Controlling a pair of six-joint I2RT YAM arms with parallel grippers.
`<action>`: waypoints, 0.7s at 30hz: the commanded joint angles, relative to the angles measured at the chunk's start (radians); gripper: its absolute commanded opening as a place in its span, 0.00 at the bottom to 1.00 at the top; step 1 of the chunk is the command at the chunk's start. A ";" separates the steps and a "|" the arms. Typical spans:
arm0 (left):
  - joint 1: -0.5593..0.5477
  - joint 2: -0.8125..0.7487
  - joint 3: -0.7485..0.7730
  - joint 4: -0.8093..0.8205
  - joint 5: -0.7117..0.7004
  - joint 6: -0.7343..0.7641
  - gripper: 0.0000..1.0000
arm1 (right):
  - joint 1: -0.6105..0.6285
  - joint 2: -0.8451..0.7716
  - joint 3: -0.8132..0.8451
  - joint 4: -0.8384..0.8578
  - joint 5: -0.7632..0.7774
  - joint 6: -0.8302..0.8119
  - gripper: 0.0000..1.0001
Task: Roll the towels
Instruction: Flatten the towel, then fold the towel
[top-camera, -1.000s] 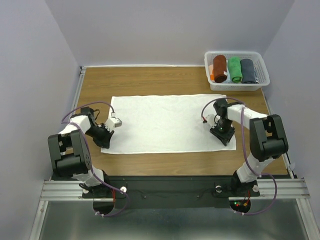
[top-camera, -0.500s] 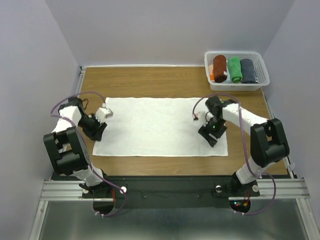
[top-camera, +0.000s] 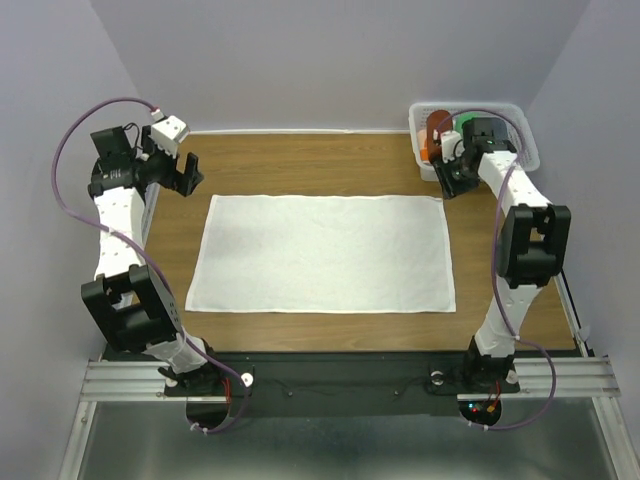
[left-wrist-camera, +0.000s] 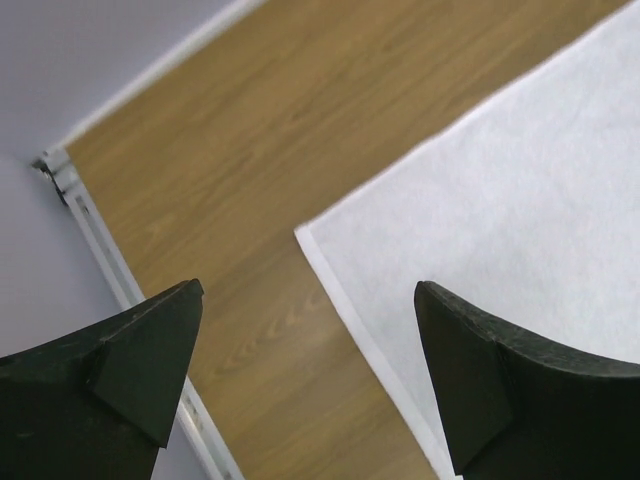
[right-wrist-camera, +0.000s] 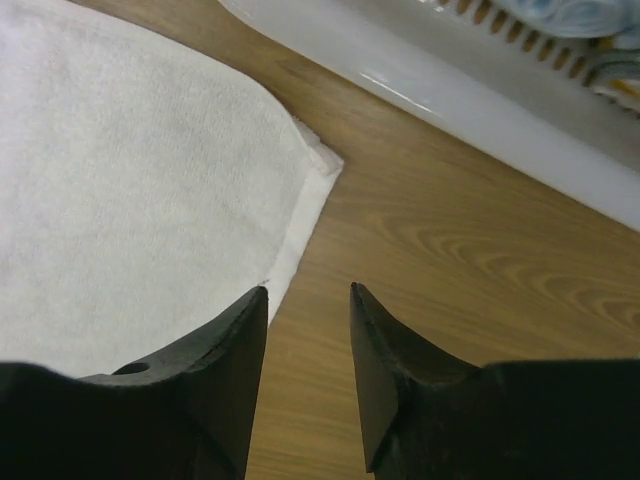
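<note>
From above, a white towel (top-camera: 325, 252) is seen spread flat on the brown wooden surface (top-camera: 300, 160). It is a soft rectangle with no folds. The left tool (top-camera: 188, 174) is held up near the far left corner of the surface, apart from the towel. The right tool (top-camera: 447, 178) is held by the towel's far right corner, just beside a white plastic basket (top-camera: 420, 106). In the basket a rolled rust-brown towel (top-camera: 438, 128) and a bit of a green one (top-camera: 466, 122) can be seen. The rest is partly hidden by the arm.

From the left wrist, two dark pointed fingers are seen spread wide, with nothing between them. A hemmed towel corner and streaky wood grain are seen below. A thin metal rail (left-wrist-camera: 90, 225) is seen along the surface's edge.

From the right wrist, the fingers are seen with only a narrow gap, and nothing is pinched. The fluffy towel corner with its flat hem is seen at the left. The basket's slotted wall is seen across the top.
</note>
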 joint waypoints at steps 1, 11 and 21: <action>0.010 -0.045 -0.078 0.344 0.108 -0.235 0.99 | 0.015 0.044 -0.007 0.088 -0.005 0.002 0.44; 0.010 0.057 0.006 0.181 0.117 -0.055 0.99 | 0.014 0.073 -0.105 0.276 -0.004 -0.175 0.48; 0.010 0.092 -0.004 0.144 0.146 0.055 0.91 | 0.015 0.141 -0.084 0.313 -0.007 -0.254 0.48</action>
